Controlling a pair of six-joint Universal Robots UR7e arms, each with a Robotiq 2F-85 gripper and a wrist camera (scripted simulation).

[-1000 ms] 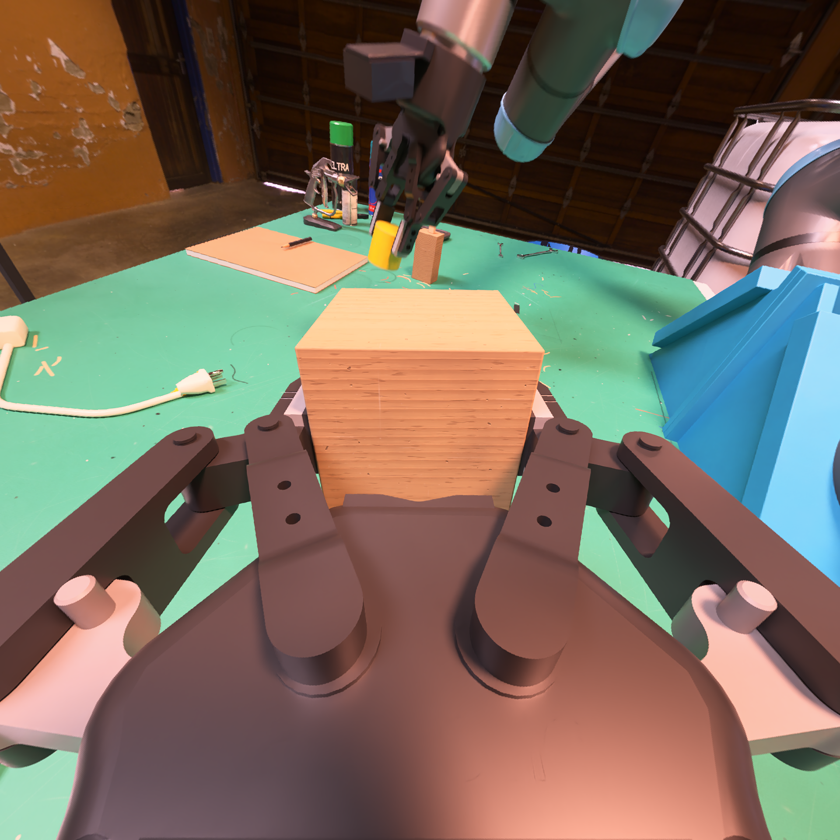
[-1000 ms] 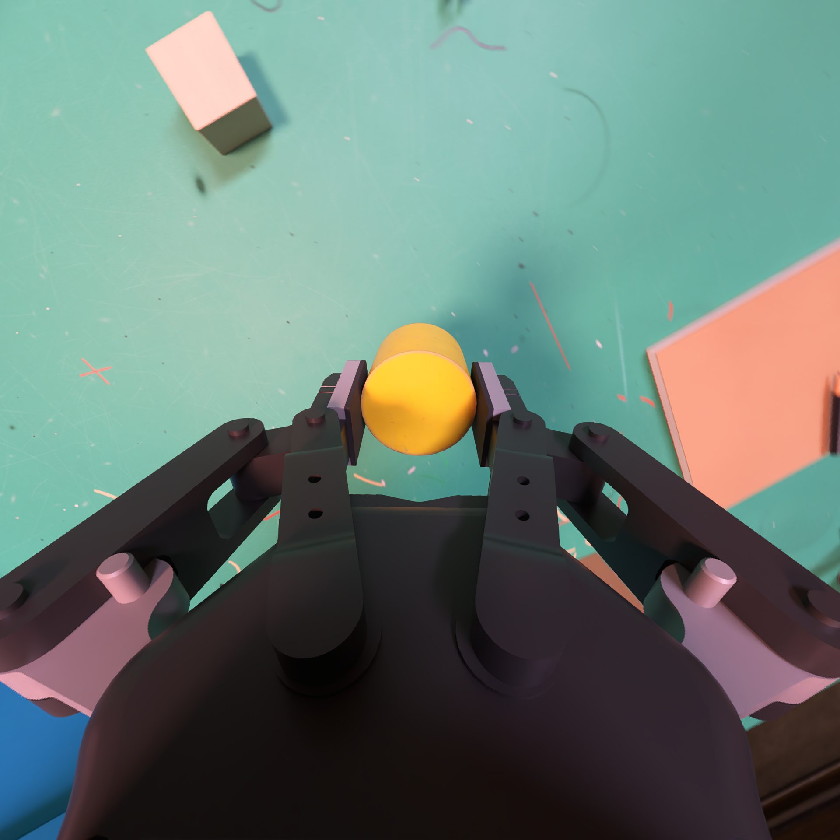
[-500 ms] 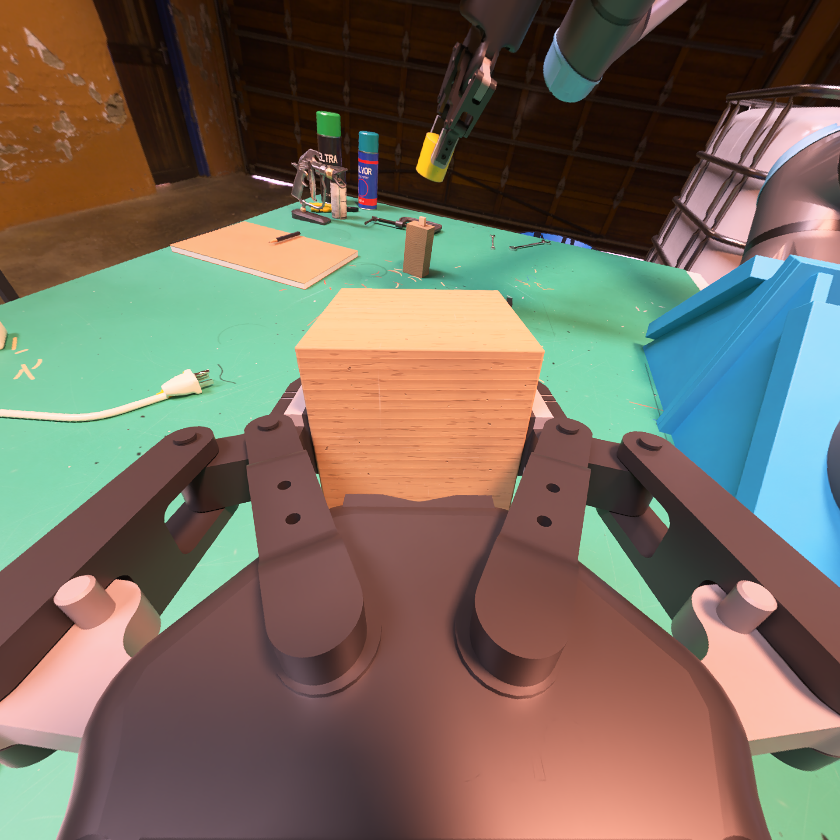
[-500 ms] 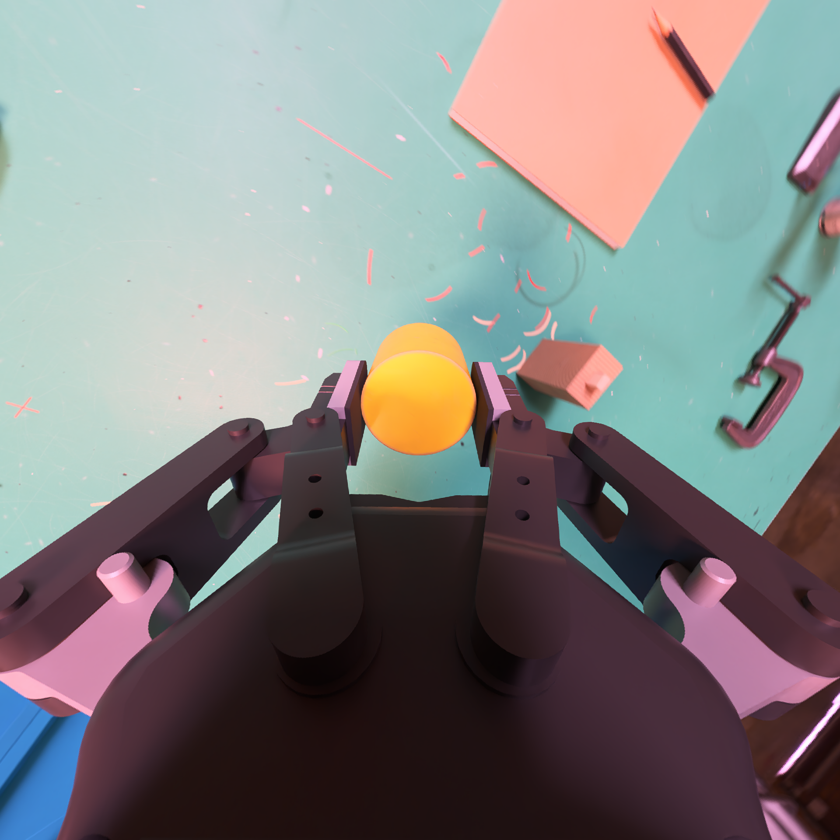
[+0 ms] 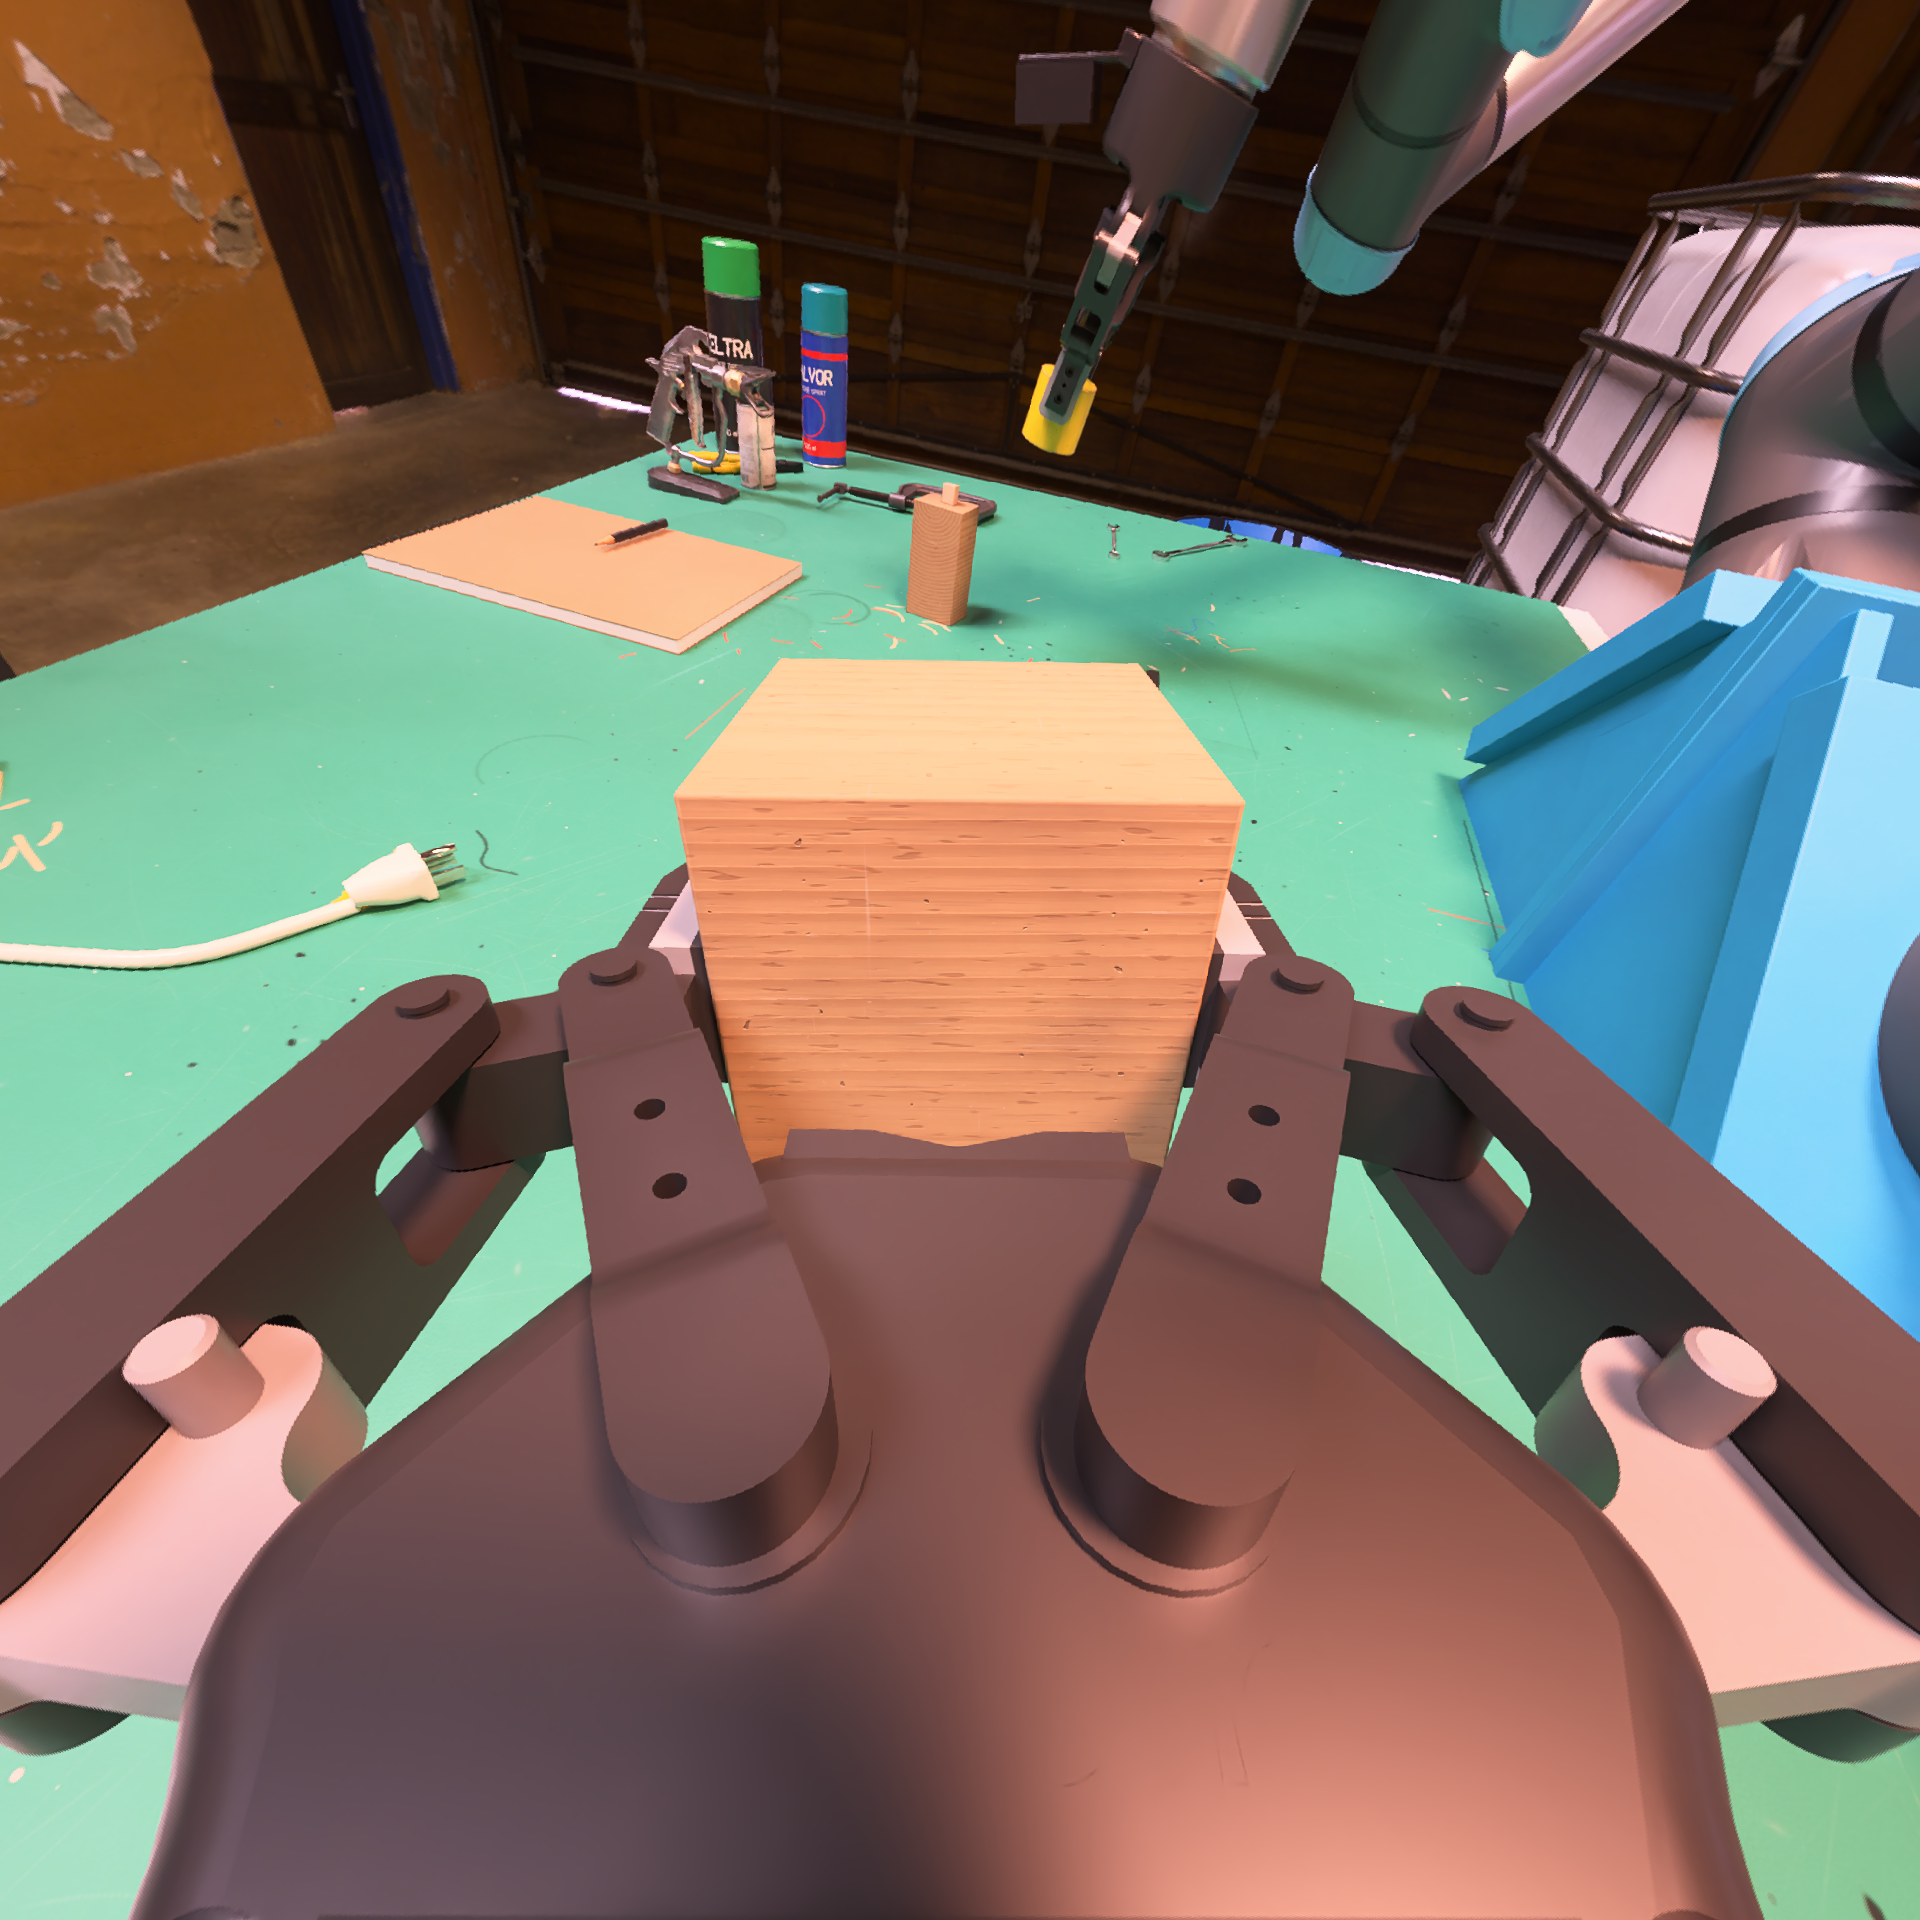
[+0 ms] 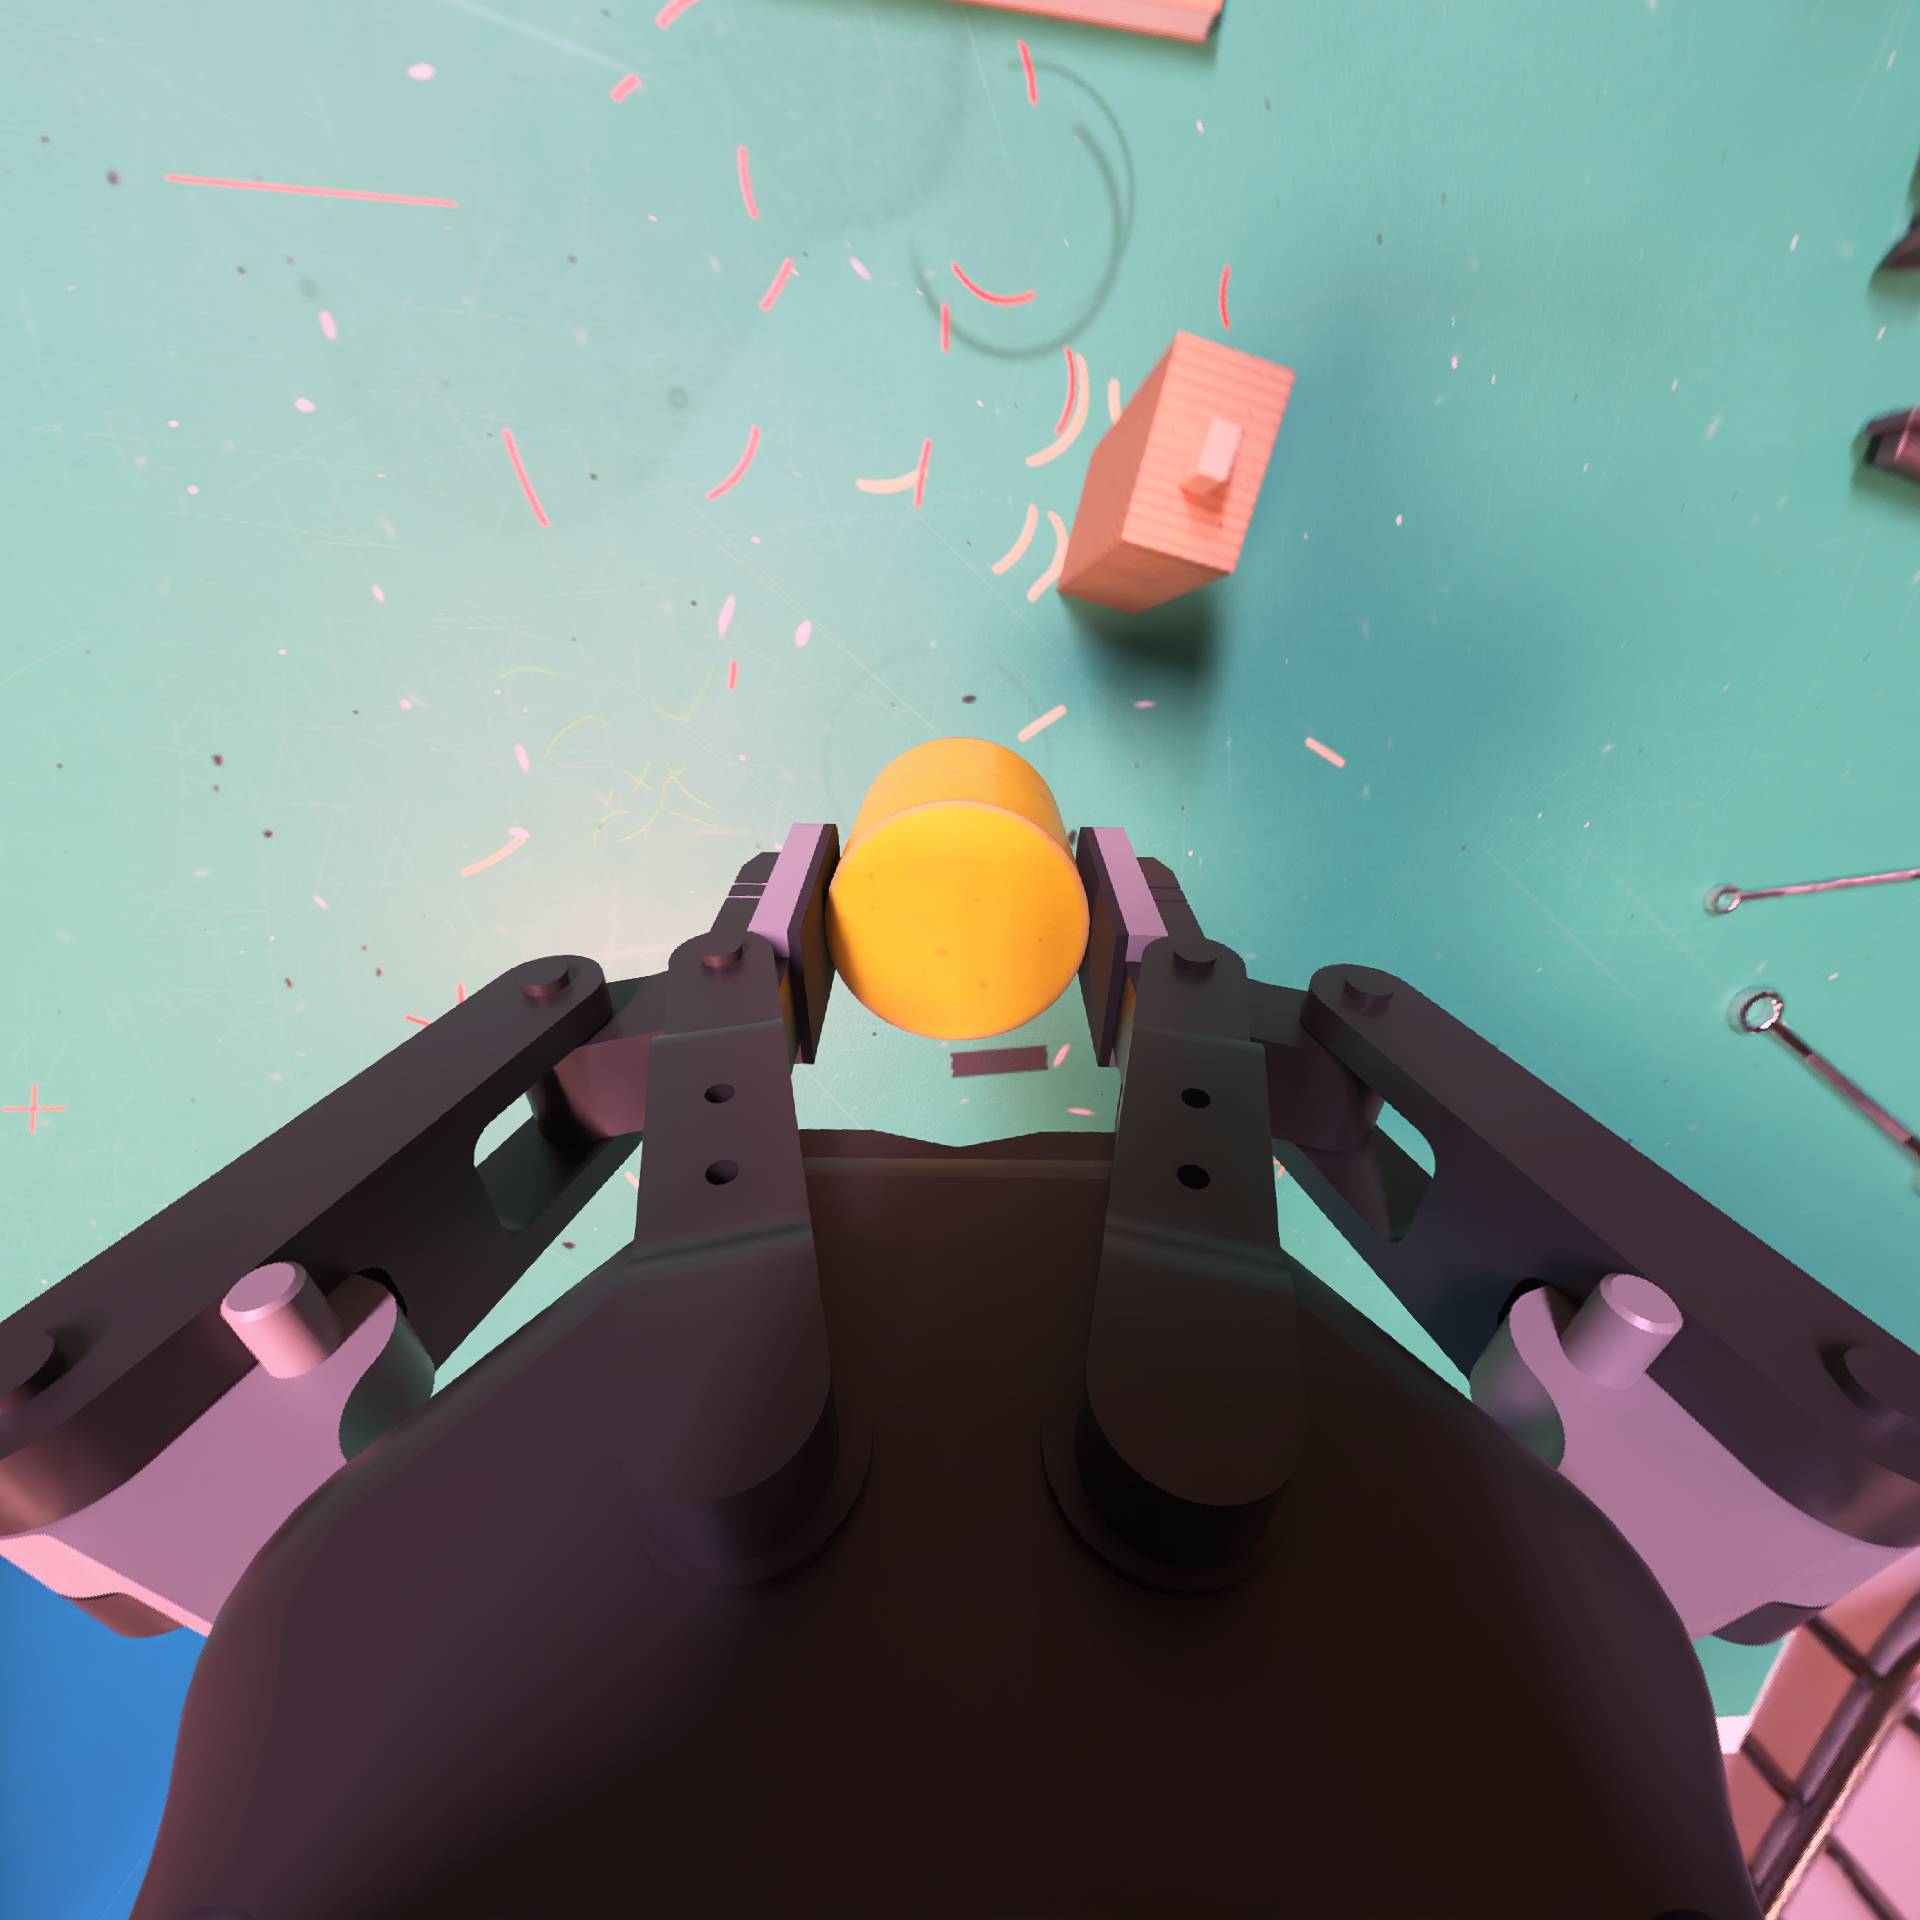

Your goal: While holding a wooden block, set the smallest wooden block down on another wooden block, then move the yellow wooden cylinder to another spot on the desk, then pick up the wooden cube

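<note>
My left gripper is shut on a large wooden cube and holds it over the green desk. My right gripper is shut on the yellow wooden cylinder and holds it high above the desk; it also shows in the left wrist view, in the air at the back. An upright wooden block stands on the desk with the smallest wooden block on its top. In the right wrist view this upright block lies ahead and to the right, with the tiny block on it.
A flat wooden board with a pencil lies back left. Spray cans and a spray gun stand at the far edge, near a clamp. A white plug and cord lie left. A blue robot base stands right. Wrenches lie right.
My right gripper has carried the yellow cylinder up off the desk and then to the right, past the upright block. My left gripper has kept hold of the cube.
</note>
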